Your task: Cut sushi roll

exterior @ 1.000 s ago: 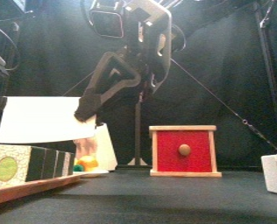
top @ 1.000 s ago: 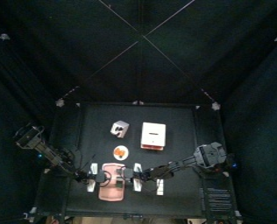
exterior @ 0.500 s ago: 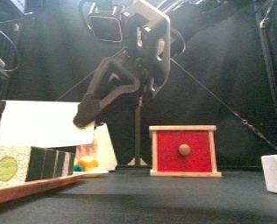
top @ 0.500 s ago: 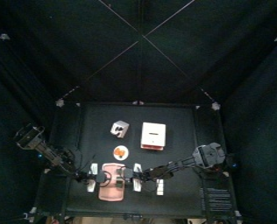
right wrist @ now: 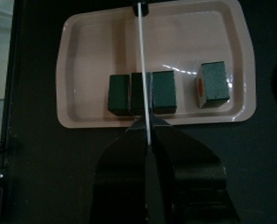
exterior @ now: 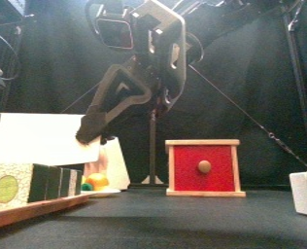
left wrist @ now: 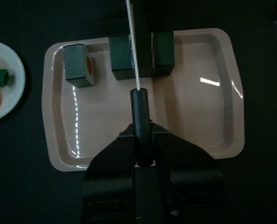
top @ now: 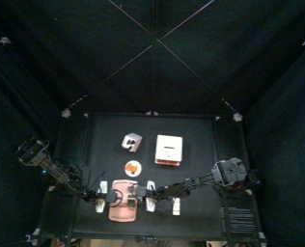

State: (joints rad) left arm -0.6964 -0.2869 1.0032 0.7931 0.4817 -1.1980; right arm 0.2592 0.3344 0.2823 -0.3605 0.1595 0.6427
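The sushi roll (left wrist: 117, 59) lies in four dark-sided pieces along one edge of the pink board (left wrist: 165, 114). Three pieces (right wrist: 161, 90) sit side by side and the fourth (right wrist: 214, 83) lies apart. My left gripper (left wrist: 138, 140) is shut on a knife's black handle (left wrist: 138, 105), and its thin white blade runs edge-on over the close pieces. My right gripper (right wrist: 147, 131) is shut on the far end of the same white blade (right wrist: 144, 61), lined up on a seam between those pieces. The front view shows a broad white blade (exterior: 40, 138) above the pieces (exterior: 46, 182).
An orange-and-white disc (top: 132, 169) lies just behind the board (top: 125, 201). The red-and-white box (exterior: 202, 167) stands mid-table, a small white object (top: 129, 143) to its left. Another white block (exterior: 304, 192) sits at the front right.
In the front view the broad white blade and the gripper holding it have sunk slightly and drifted left. The top view shows no visible movement.
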